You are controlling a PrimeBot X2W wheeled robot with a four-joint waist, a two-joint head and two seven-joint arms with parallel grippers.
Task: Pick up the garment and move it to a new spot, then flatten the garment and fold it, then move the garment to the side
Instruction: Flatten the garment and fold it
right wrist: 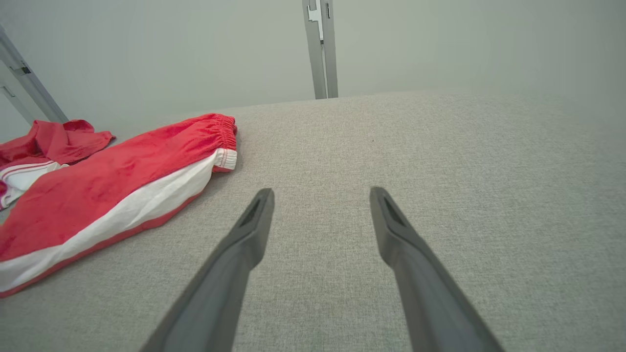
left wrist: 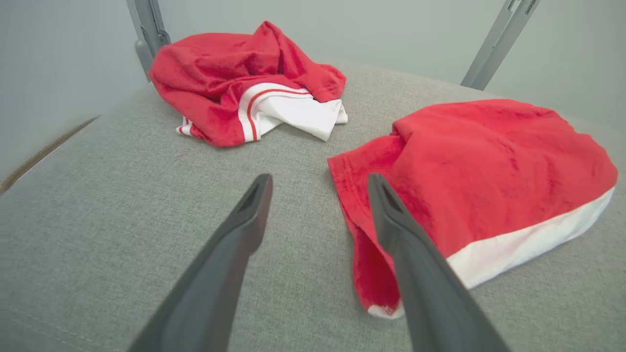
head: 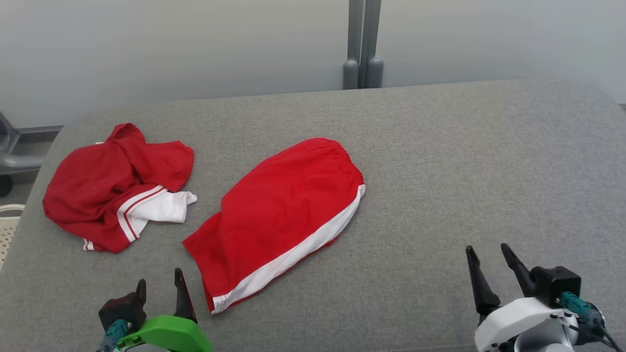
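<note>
Red shorts with a white side stripe, the garment (head: 279, 215), lie folded and slanted in the middle of the grey cushioned surface (head: 440, 161). They appear again in the left wrist view as the garment (left wrist: 489, 166) and in the right wrist view as the garment (right wrist: 102, 190). My left gripper (head: 160, 289) is open at the lower left, just left of the shorts' hem corner, holding nothing; its right finger (left wrist: 391, 215) overlaps the hem in the wrist view. Open and empty, my right gripper (head: 488, 258) hovers at the lower right over bare cushion, well right of the shorts.
A second red garment with white and striped parts (head: 117, 188) lies crumpled at the far left, also seen as that crumpled garment (left wrist: 244, 83). A grey metal post (head: 363, 44) rises behind the far edge. The surface's left edge drops off near the wall's metal foot.
</note>
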